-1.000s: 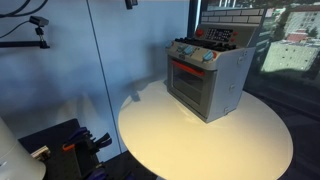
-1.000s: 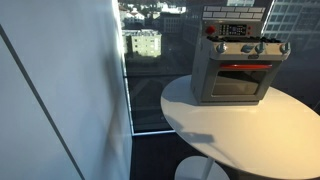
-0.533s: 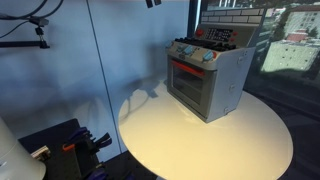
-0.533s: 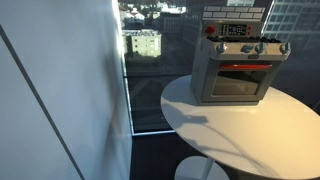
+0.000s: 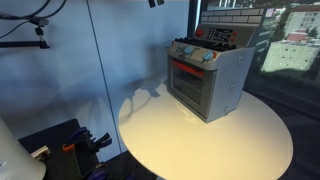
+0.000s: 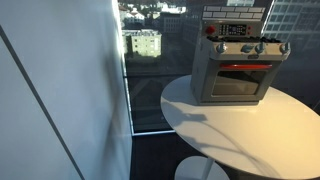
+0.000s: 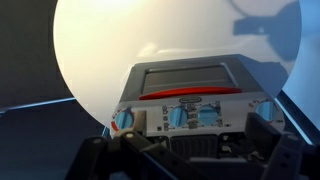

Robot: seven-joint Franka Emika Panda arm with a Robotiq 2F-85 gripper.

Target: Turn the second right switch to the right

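So the toy oven point(image 5: 208, 75) sat toward the back of the round white desk point(image 5: 200, 145), front door facing out over the bare part of the top. Both exterior views showed it point(image 6: 238, 65) standing upright, close to the desk's back edge.

The arm point(image 5: 155, 3) was way up high. In an exterior view only a small dark bit of it poked in at the top edge of the frame, above and off to the side of the oven. It wasn't anywhere near touching anything. You could see its shadow on the desk in front of the oven.

The wrist view looked down on the oven point(image 7: 190, 85) from above and in front, so the wrist was tipped down toward the control panel. The claw point(image 7: 190, 152) showed as dark, blurry shapes along the bottom of that frame. Its fingers point(image 7: 97, 160) looked spread wide with nothing between them, so I'd call it empty and gaping, though the blur made it a bit rough to read.

The row of blue switches point(image 7: 178, 117) ran across the front panel above the door. Counting from the right in the wrist view, the second switch point(image 7: 208, 115) sat just beside the middle one. The claw hung well clear of it.
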